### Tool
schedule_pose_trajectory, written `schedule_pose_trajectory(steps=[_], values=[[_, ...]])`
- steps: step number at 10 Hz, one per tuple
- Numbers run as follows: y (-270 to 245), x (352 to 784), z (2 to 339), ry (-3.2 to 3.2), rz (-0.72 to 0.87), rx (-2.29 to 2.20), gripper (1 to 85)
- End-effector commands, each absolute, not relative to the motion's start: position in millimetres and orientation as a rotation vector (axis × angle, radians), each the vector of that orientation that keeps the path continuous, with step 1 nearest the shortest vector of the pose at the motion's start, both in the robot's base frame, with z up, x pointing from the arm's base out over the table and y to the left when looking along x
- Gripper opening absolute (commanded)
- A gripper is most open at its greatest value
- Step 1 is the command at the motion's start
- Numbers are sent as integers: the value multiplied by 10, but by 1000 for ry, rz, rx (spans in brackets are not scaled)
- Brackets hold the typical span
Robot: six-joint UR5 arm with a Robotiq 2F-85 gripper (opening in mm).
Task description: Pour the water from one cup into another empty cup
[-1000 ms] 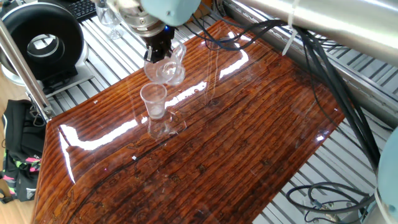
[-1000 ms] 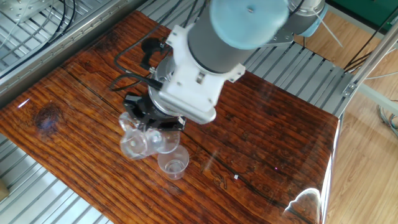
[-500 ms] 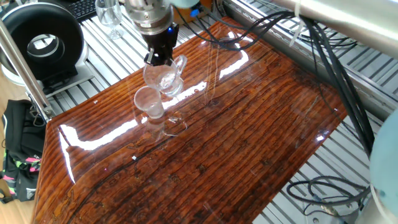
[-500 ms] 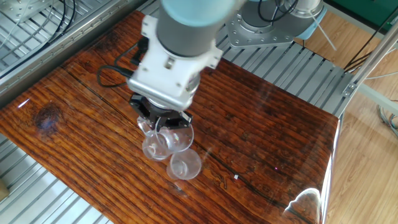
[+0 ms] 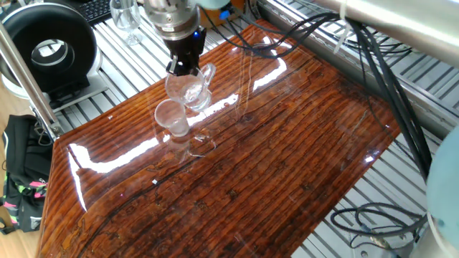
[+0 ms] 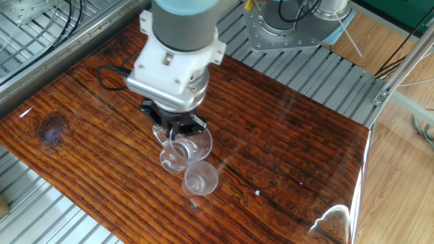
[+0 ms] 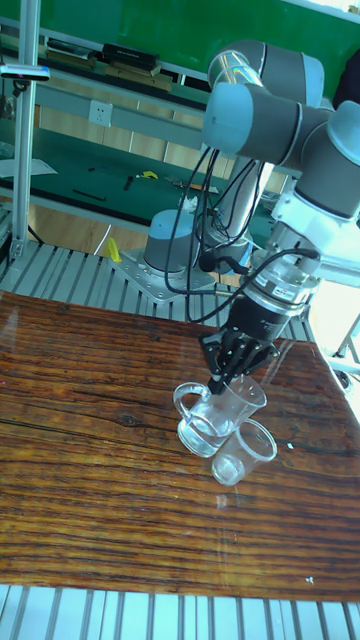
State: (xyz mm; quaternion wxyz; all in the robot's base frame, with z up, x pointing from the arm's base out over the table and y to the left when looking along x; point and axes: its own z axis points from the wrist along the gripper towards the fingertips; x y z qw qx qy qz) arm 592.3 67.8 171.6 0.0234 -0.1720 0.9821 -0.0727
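We see black two-finger gripper [image 7: 232,375] clamped on rim of clear thick-walled handled glass mug [image 7: 213,413], mug tilted. Small clear tapered handleless cup [image 7: 243,452] tilted on glossy wooden table [image 7: 90,500], just beside and below mug's lip. Water [image 7: 205,432] pooled low in mug.

Table [image 5: 287,165]: dark striped wood grain, highly glossy, mirroring lights.
Mug [image 7: 212,418]: clear thick glass, smooth.
Small cup [image 7: 245,452]: clear, thin, plastic-looking.
End effector [image 7: 236,362]: matt black.
Frame [image 5: 133,54]: ribbed bare metal.
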Motion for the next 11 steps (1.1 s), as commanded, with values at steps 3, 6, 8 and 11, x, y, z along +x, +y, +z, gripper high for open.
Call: schedule_pose_trajectory(steps=[3, 6, 8, 11], values=[[443, 5963, 1783, 3020, -195, -593, 17], [299, 5959, 1810, 3019, -129, -626, 17], [194, 5965, 1773, 3014, -77, -652, 17], [222, 5861, 1580, 3044, 107, -667, 17]])
